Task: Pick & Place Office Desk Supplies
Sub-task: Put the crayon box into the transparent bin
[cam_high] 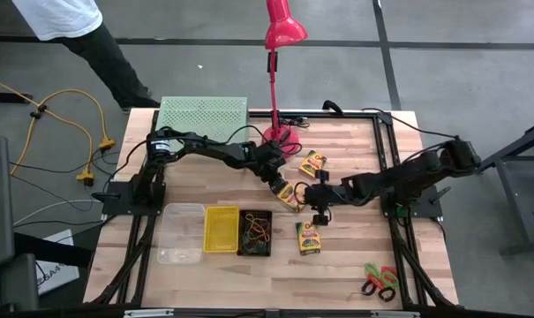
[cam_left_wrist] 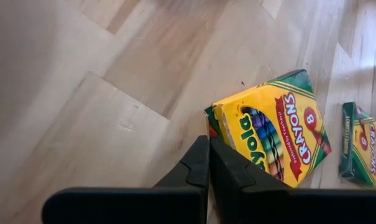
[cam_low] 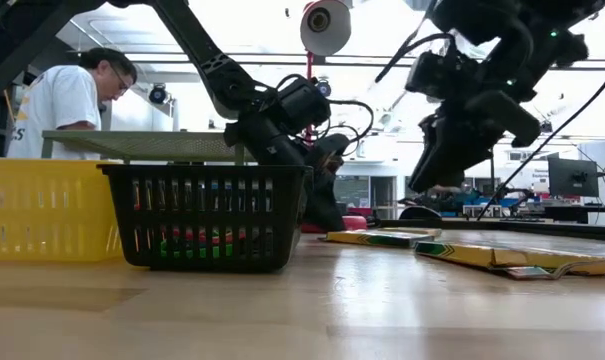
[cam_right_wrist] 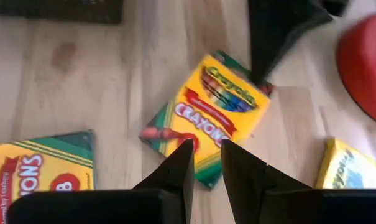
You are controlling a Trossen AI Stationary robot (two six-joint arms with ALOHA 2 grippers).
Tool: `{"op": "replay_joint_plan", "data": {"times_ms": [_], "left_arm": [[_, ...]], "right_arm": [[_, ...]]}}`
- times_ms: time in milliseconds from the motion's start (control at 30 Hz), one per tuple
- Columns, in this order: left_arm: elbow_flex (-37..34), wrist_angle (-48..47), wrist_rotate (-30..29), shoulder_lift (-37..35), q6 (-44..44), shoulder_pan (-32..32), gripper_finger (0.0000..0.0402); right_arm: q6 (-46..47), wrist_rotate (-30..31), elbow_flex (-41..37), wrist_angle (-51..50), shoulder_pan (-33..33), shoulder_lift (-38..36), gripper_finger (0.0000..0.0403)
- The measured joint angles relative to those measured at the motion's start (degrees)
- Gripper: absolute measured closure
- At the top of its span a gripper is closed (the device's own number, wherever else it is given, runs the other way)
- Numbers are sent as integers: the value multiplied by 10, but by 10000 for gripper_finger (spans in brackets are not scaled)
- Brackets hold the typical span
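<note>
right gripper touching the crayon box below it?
Apart. The low view shows the right gripper hanging above the table, with background visible between its fingertips and the crayon box lying flat on the wood.

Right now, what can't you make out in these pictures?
- Left wrist view: whether the left hand actually pinches the crayon box. Its own fingers cover the box's near edge.
- Low view: what lies in the black mesh bin. The mesh breaks it up.
- High view: the scissors are too small to show whether the blades are open.
</note>
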Motion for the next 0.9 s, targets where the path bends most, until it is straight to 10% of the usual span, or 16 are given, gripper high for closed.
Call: {"op": "replay_joint_plan", "data": {"times_ms": [900], "left_arm": [[2, 10, 15, -46, 30, -16, 401]], "right_arm": [[79, 12, 0, -60, -23, 1, 333]]}}
